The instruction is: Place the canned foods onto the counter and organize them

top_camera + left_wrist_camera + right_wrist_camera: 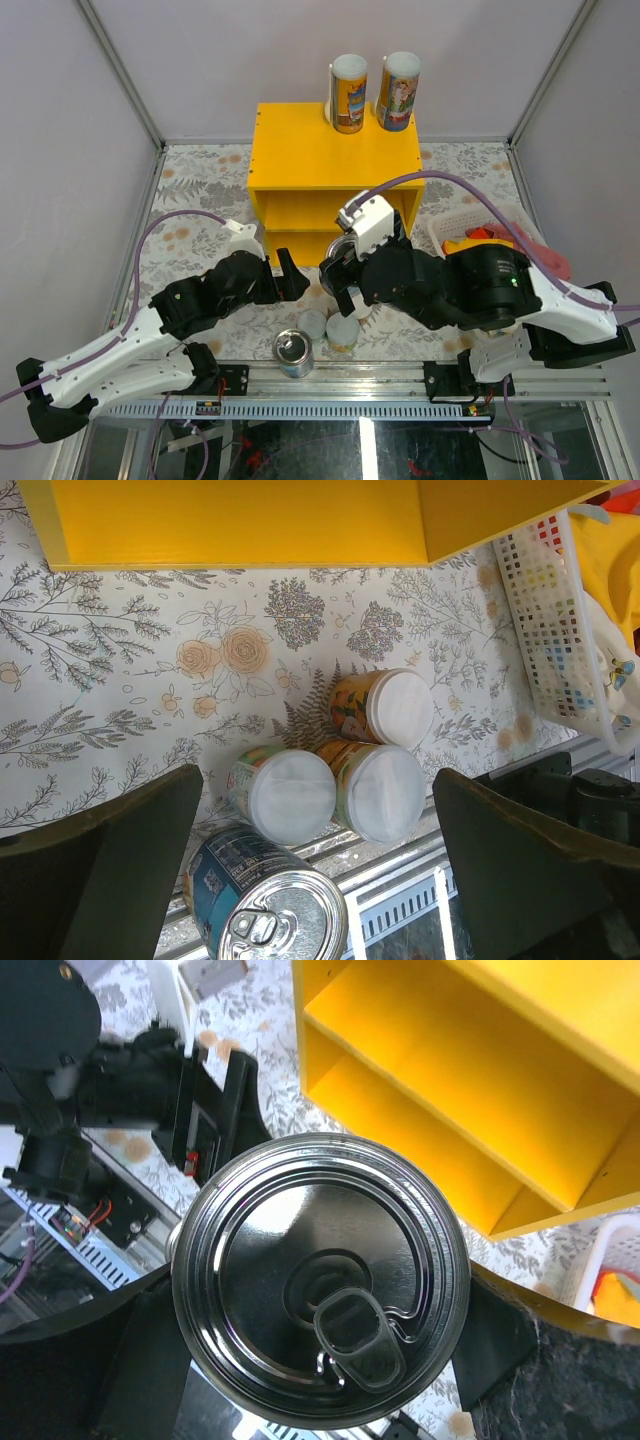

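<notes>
Right pincer [320, 1355] grips a tin [320, 1260], centre frame, below the counter [480, 1080]. Left pincer [320, 875] gapes wide, empty, over four cans [290, 795] at lower centre of the worktop [120, 700].

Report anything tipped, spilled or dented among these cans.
Nothing stands out. Two tall white-lidded cans stand upright on the yellow box-shaped counter; three small white-lidded cans and a blue-labelled pull-tab tin stand upright on the floral table. The right tool grips another silver-lidded tin, lid undented.
</notes>
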